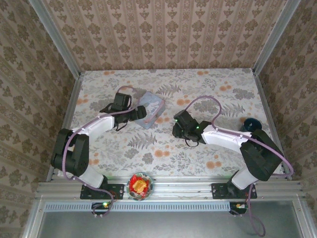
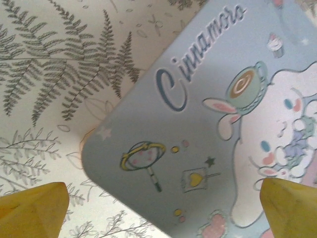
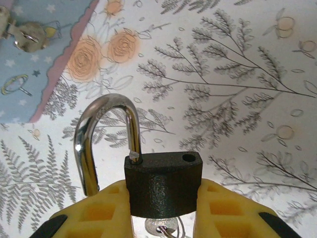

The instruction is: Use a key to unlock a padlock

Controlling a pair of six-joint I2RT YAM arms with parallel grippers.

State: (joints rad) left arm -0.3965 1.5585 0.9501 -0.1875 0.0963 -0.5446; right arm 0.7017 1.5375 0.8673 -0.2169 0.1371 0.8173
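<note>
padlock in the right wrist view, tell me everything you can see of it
The padlock is a small dark block with a grainy matte body and a shiny silvery shackle. It is pinched at its sides by the right gripper's yellow fingers, over the floral table. The shackle is open: one leg sits in the body, the other hangs free beside it, leaving one top hole empty. A silvery key shows under its base.

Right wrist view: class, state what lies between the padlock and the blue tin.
Bare floral tablecloth lies between padlock and tin, seen in the right wrist view.
</note>
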